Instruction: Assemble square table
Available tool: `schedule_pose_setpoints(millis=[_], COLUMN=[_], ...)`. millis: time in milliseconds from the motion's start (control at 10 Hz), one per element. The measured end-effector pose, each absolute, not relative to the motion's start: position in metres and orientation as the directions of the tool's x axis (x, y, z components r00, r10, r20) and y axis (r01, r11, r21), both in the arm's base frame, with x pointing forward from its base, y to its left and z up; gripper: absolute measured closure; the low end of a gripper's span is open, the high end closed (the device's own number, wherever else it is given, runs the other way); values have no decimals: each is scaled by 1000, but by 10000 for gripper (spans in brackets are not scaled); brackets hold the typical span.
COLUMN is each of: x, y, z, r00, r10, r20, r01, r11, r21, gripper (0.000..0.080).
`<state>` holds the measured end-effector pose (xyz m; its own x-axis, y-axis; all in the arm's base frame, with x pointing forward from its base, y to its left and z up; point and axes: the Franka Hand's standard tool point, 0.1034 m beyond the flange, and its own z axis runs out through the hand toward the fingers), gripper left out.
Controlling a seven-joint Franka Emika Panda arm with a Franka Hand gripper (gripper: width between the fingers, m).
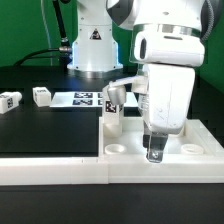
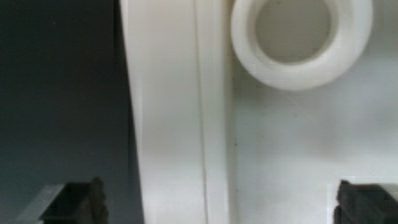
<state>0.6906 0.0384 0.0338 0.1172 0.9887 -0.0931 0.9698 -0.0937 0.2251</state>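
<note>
Exterior view: we note the claw (image 1: pixel 155 152) down at the square tabletop (image 1: pixel 205 135), which lies flat on the black counter (image 1: pixel 50 130), tucked against the white barrier wall (image 1: pixel 50 172). A loose leg (image 1: pixel 10 99) and a second leg (image 1: pixel 42 95) sit well apart from it toward that view's left, near the marker board (image 1: pixel 85 98). A third leg (image 1: pixel 113 120) seems to stand at the slab's far corner, partly hidden. Wrist view: fingers (image 2: pixel 71 203) spread wide, nothing between them, above the slab by a round socket (image 2: pixel 294 45).
</note>
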Motion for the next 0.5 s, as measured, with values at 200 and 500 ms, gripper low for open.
schedule_pose_setpoints(millis=[200, 500], x=[691, 692], y=[38, 20], z=[34, 55], r00=[118, 137], r10=[989, 985], r20=[-93, -106], r01=[970, 967], r11=[-95, -110], r21=[225, 230], gripper=[150, 150])
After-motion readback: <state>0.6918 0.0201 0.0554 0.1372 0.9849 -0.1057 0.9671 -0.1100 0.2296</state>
